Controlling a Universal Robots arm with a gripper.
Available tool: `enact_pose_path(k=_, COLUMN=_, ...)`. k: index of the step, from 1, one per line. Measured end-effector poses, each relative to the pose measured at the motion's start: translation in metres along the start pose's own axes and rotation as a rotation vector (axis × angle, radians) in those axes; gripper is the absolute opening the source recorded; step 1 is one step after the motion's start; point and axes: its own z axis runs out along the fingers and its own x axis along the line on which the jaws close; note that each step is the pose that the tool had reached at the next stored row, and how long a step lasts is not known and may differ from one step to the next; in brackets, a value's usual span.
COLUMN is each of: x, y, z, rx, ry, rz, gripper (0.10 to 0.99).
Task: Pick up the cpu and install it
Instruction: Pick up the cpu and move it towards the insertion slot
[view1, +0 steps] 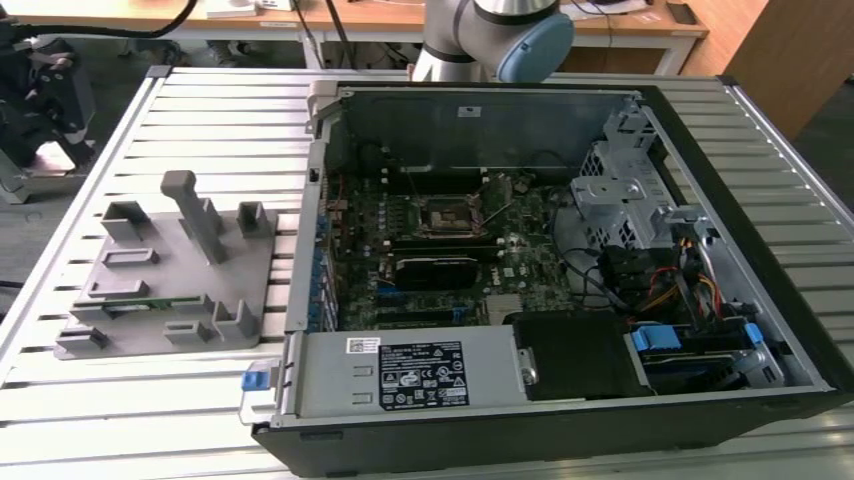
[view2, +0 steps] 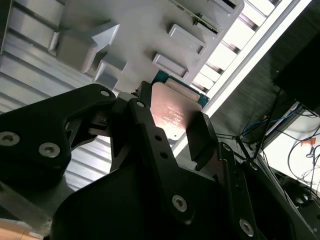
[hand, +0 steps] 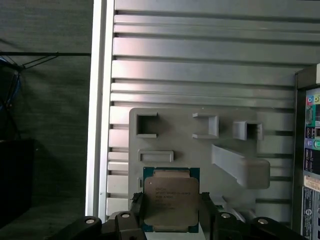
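Clasping cpu, gripper over tray

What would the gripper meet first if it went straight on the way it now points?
Probably the grey fixture tray, lying beyond the cpu that the gripper holds between its fingers; depth is unclear.

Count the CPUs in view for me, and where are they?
1. The cpu sits clamped in the gripper in the first wrist view, held above the grey fixture tray. The motherboard socket in the exterior view looks empty; another could be hidden inside the case.
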Motion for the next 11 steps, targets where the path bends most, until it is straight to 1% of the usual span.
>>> enact_pose_path(k=11, x=-0.0008, y=0.0028, z=-0.0193, rx=0.0, ry=0.0001, rz=0.0, gripper=0.525)
